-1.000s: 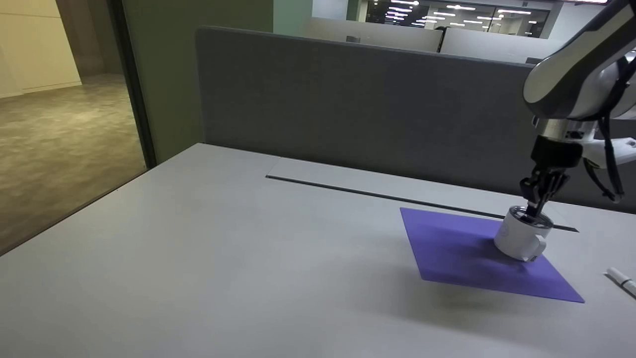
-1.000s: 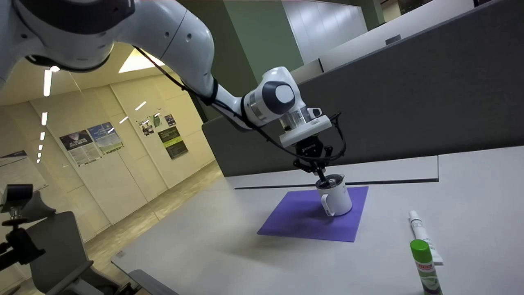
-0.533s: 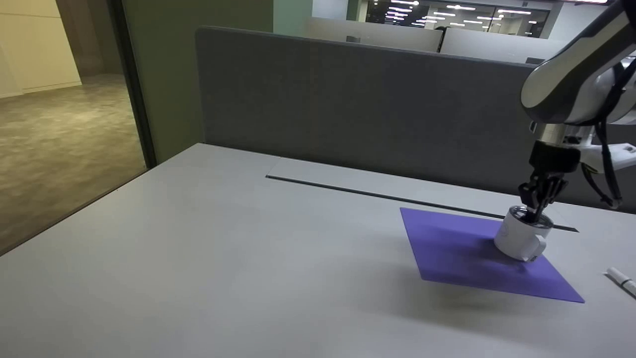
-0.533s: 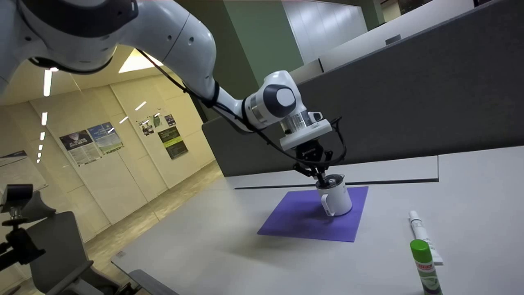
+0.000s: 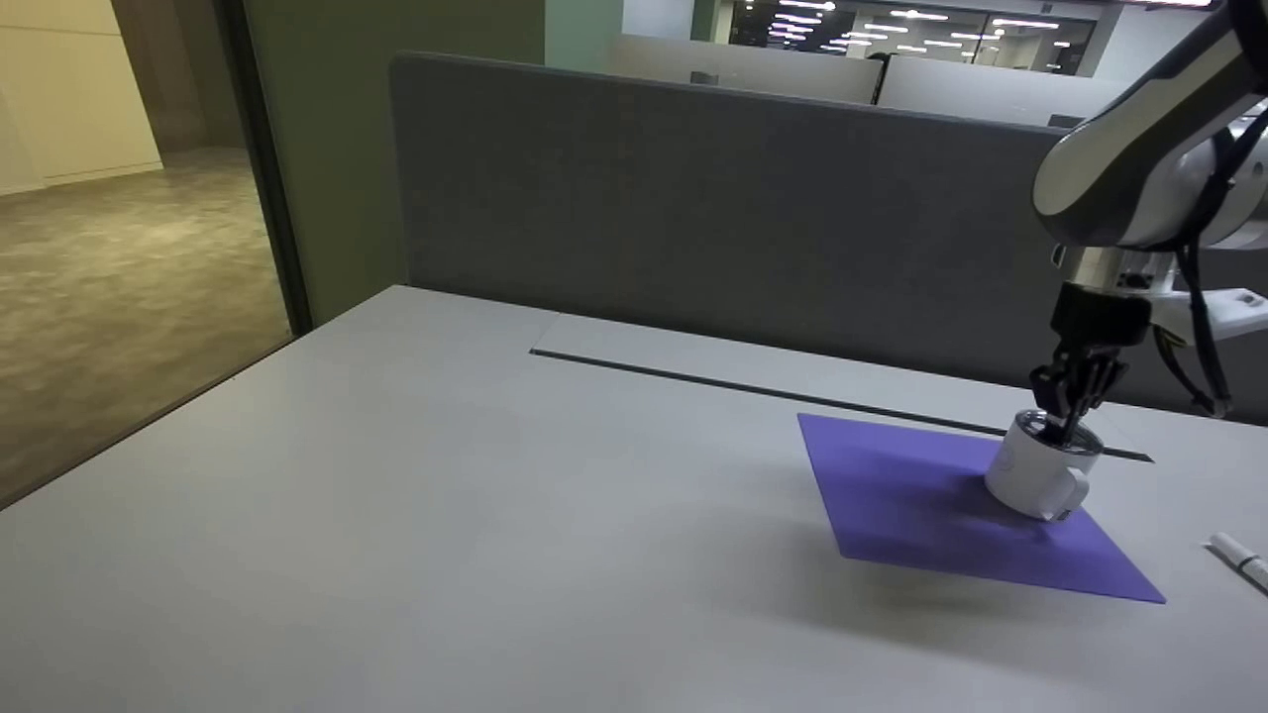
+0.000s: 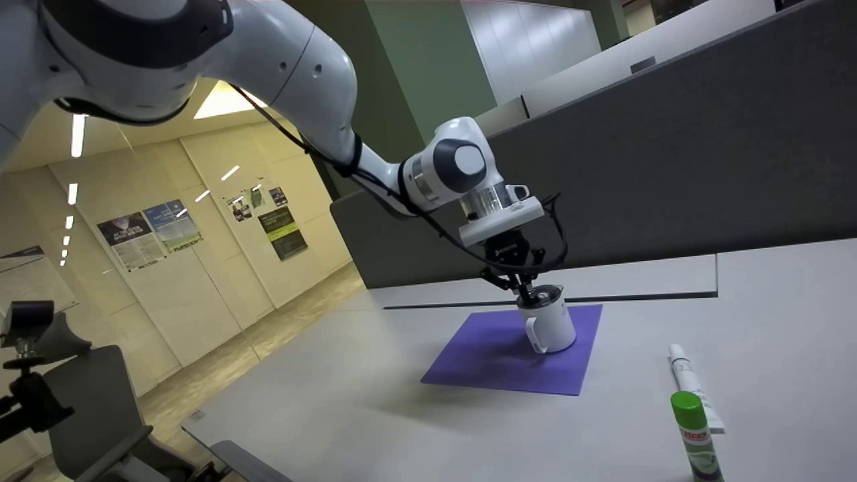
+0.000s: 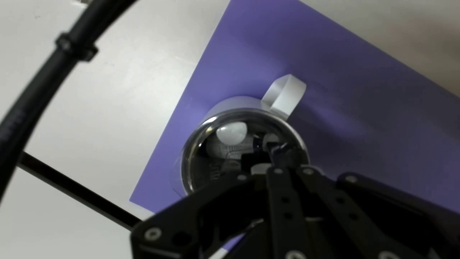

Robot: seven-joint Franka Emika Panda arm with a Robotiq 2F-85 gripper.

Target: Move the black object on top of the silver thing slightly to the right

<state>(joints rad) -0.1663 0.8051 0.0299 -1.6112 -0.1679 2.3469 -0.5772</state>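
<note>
One white mug [image 6: 553, 328] stands upright on the purple mat [image 6: 482, 365], its silver-rimmed top open. The gripper [image 6: 528, 298] reaches down into the mug, jaws narrowly together; the black piece is too hidden at their dark tips to make out, and whether they hold it cannot be told. A white tube [image 6: 688, 378] lies nearer, to the right.

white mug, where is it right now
In both exterior views, the white mug stands upright on the purple mat, near the mat's right edge, beneath the gripper.
</note>
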